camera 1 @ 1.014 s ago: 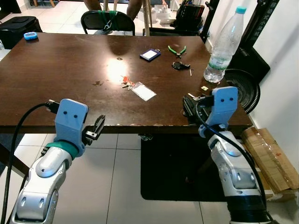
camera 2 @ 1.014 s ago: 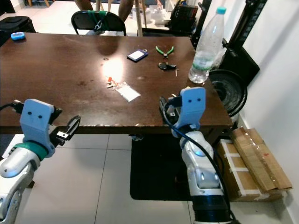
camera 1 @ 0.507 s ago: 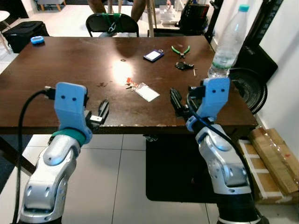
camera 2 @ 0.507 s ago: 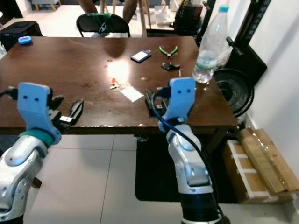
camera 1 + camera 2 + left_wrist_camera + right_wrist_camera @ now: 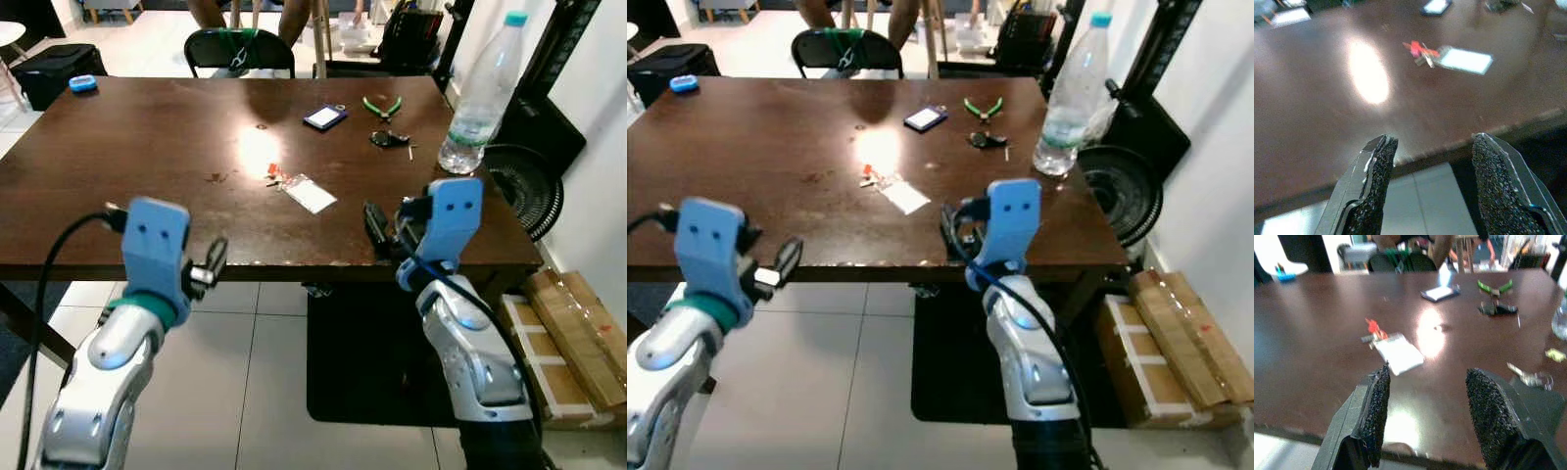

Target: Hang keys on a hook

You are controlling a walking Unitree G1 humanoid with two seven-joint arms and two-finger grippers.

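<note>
Brown wood table is holding the keys, which are lying near its middle, touching a white card. The right gripper is hanging over the near edge with its fingers wide apart and nothing in them. The left gripper is also open and empty, just off the edge. I think the right one should be reaching forward, low and slow, and pinching the keys, not the card.

Bright indoor light, glare on table, blurred wrist views
</note>
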